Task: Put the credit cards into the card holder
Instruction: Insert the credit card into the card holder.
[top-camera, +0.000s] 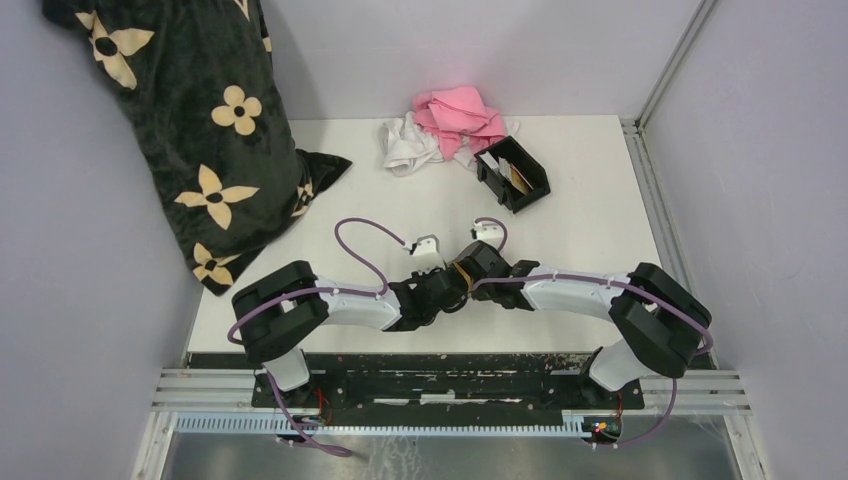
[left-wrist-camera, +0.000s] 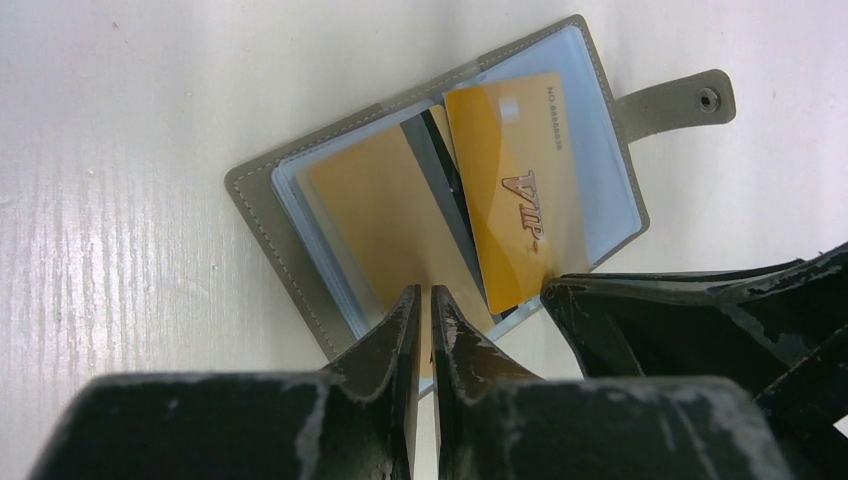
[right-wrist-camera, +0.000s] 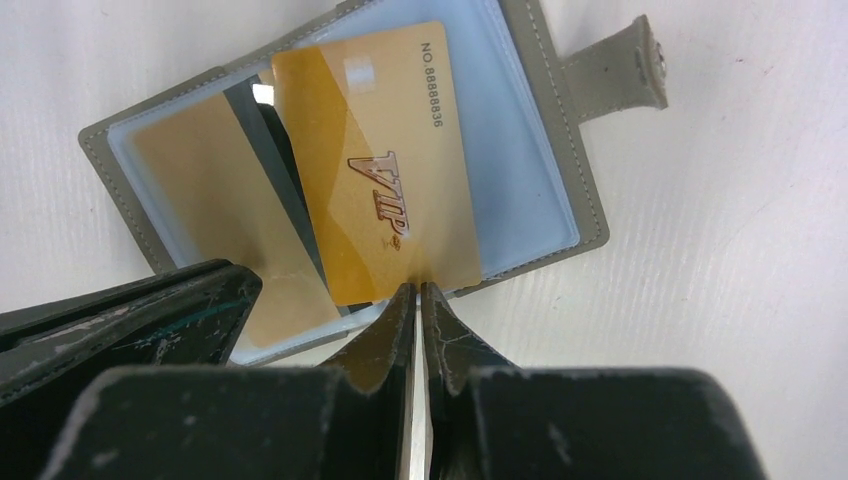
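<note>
The gold credit card (right-wrist-camera: 380, 170), sitting half out of the open wallet (right-wrist-camera: 590, 215) that is the card holder (top-camera: 528, 192), is being pinched at its near edge by the closed right gripper (right-wrist-camera: 420, 292) while the closed left gripper (left-wrist-camera: 422, 297) is pinning the neighbouring sleeve (left-wrist-camera: 350, 220); so shallow a bite is probably risking slippage or wallet drag.

Black plush cushion with cream flower print (top-camera: 200, 130), possibly a folded blanket, leans in far-left corner of white tabletop (top-camera: 590, 230). Crumpled pink cloth (top-camera: 460, 115) partly overlaps crumpled white cloth (top-camera: 405, 145) at far edge. Grey fabric folding wallet (left-wrist-camera: 250, 210) lies open, clear sleeves up, snap strap (left-wrist-camera: 675, 100) extended.
</note>
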